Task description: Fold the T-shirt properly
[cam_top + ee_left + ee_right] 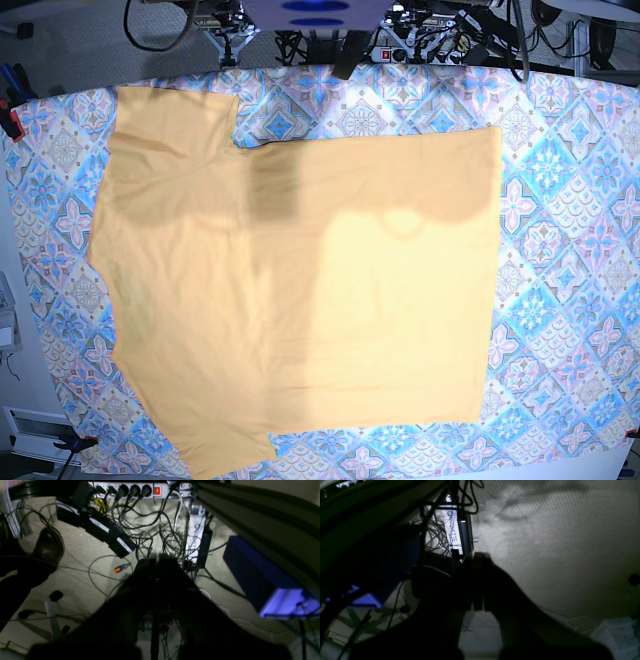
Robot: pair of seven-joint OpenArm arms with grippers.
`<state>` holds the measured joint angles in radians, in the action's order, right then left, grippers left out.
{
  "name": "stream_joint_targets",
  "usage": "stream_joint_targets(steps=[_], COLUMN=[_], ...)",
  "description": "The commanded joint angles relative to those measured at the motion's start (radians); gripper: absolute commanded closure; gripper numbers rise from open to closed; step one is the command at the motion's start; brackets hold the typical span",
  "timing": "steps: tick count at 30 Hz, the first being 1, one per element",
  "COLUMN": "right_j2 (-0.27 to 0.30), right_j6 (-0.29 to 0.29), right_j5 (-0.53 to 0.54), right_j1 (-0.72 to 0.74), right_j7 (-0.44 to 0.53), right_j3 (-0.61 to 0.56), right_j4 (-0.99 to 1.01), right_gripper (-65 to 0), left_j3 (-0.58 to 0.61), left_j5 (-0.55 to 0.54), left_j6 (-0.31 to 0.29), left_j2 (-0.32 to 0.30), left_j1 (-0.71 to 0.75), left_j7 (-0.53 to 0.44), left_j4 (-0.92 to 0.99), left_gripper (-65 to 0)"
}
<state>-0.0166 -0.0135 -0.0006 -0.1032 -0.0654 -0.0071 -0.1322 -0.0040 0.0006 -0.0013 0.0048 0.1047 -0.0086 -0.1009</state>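
base view – t-shirt (300, 290) flat on patterned tablecloth (570, 250) – nothing overlapping.

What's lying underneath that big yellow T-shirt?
The T-shirt lies flat on a blue-and-pink patterned tablecloth, which shows all around it. Whatever is directly beneath the fabric is covered from view.

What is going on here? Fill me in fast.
Nothing is being handled right now. The T-shirt lies spread flat and unfolded on the patterned tablecloth. Neither arm shows over the table. The left gripper and right gripper are both shut and empty, pointing at the carpeted floor and its cables.
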Motion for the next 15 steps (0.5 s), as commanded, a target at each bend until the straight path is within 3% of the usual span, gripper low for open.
stream_joint_targets(steps=[1,15], right_j2=[0.013,0.068], right_j6=[0.002,0.002], right_j5=[0.001,0.000], right_j1=[-0.017,-0.158], right_j7=[0.000,0.131], right_j3=[-0.001,-0.001], right_j4=[0.001,-0.010], right_gripper=[0.0,0.0], left_j3=[0.002,0.002], left_j5=[0.002,0.003], left_j6=[0.001,0.001], left_j2=[-0.002,-0.045], left_j1=[0.022,0.154], left_j7=[0.005,0.005], left_j4=[-0.001,-0.112], left_gripper=[0.0,0.0])
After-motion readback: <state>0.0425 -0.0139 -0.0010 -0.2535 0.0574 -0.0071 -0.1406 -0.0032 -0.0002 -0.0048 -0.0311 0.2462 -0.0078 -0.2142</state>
